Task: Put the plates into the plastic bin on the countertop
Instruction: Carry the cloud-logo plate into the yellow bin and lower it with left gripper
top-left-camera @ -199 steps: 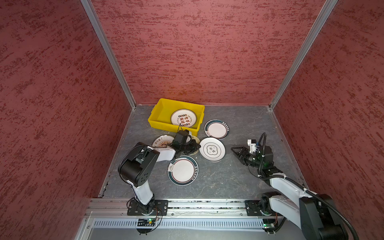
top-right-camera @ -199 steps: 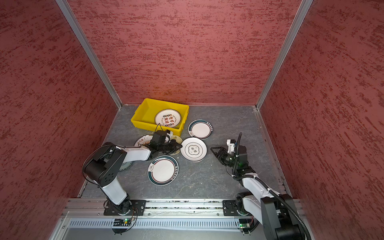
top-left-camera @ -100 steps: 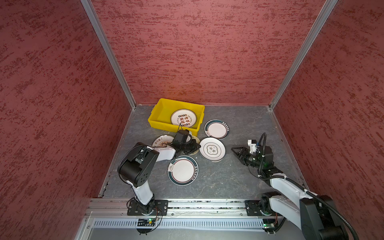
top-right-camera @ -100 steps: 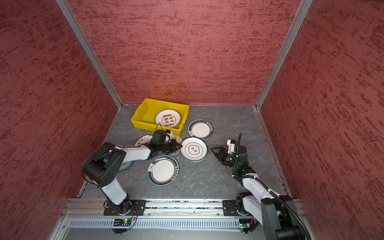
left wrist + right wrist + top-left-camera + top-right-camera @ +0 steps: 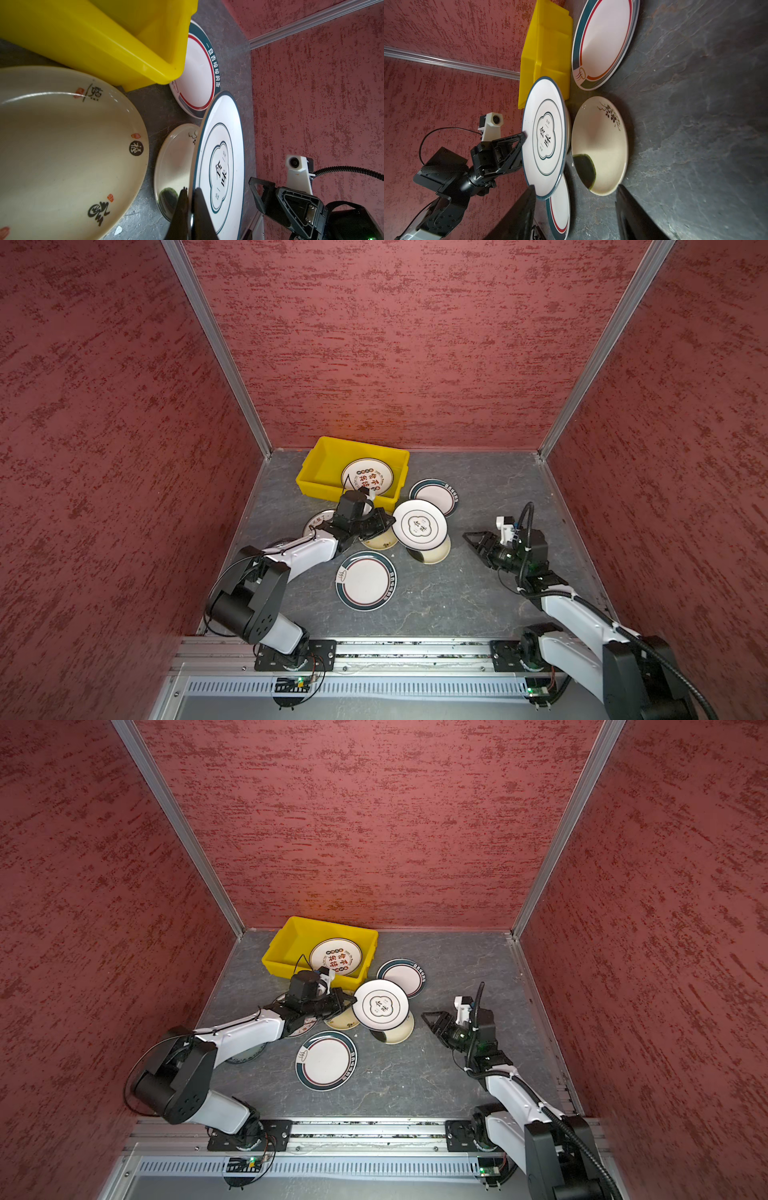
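Left gripper [image 5: 390, 523] is clamped on the rim of the white plate [image 5: 419, 526], holding it tilted partly over a cream plate [image 5: 434, 558] on the countertop [image 5: 478, 597], near the yellow plastic bin [image 5: 320, 488], while the right gripper [image 5: 471, 541] hovers nearby, jaws apart and empty.

Lab test booth, red walls [image 5: 395, 344] (aluminium-framed)

plastic bin [image 5: 316, 472] at the back of the countertop [image 5: 478, 597], one plate [image 5: 368, 477] inside, other plates [image 5: 365, 580] in front
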You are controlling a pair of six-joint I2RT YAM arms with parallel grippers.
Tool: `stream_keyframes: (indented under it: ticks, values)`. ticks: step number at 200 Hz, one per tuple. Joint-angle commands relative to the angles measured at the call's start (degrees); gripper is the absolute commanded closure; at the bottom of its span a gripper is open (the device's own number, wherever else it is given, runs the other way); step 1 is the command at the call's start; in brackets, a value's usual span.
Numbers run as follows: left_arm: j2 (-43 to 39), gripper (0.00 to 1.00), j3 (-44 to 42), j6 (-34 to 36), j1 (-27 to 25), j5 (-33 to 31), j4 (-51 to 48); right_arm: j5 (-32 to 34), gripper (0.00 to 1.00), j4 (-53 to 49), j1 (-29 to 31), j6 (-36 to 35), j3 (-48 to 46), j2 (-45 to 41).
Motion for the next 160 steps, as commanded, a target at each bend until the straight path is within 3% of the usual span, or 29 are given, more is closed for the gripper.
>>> stream_keyframes:
  ticks: [1,79,123,160]
  values:
    - [-3.5,1.0,2.79,2.14,1.59,-2.95,-1.32,0.96,0.36,-0.62,0.32,-0.68,1.43,-0.93]
    - [-3.11,1.0,12.87,6.86,11.03,-8.7,-5.22,2.15,0.3,-4.43,0.19,-3.31,1.39,-3.53]
    - [0.35,1.0,17.6,8.53,16.15,-11.85,-4.85,1.66,0.05,-7.16,0.18,-6.3,3.39,-3.16]
    - [7.32,1.0,25.28,11.98,18.01,-13.2,-9.47,3.7,0.01,-8.01,0.22,-7.24,1.88,-5.29]
